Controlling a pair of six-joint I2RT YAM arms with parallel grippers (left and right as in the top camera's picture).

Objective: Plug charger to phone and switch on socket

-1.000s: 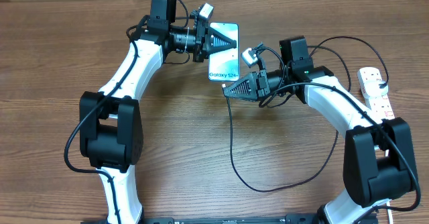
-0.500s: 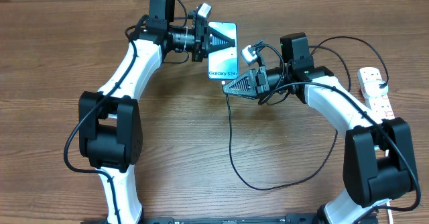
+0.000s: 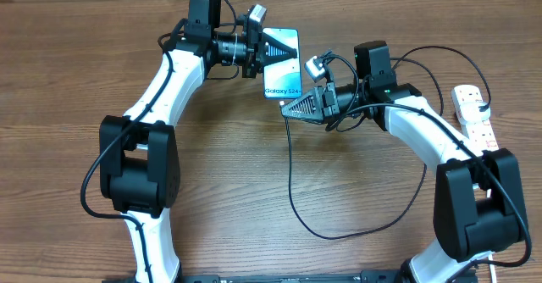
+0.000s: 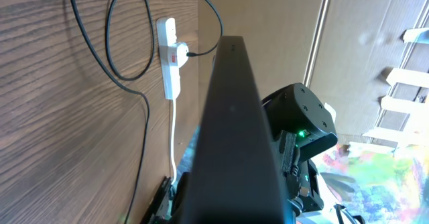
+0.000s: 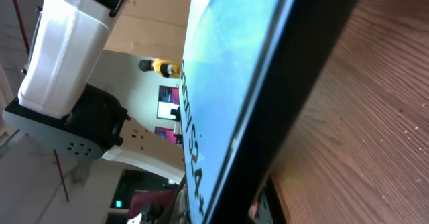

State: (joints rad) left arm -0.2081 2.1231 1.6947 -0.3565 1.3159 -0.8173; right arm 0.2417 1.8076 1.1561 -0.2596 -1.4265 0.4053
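- As seen from overhead, the phone (image 3: 283, 81) is near the middle of the surface's far edge, screen facing up; lifted or lying flat, can't tell.
- Left hand (image 3: 292, 54) is clamped on the phone's far end and covers part of the screen.
- Right hand (image 3: 288, 112) is closed just beside the "Galaxy" end. The charger (image 3: 290, 177) cable leaves its tip; connector hidden.
- Socket (image 3: 474, 118) sits at the right edge, well apart from the phone.
- Left wrist view: the phone's dark edge blocks the middle.
- Right wrist view: the phone crosses the middle of the frame, its own fingers unclear.
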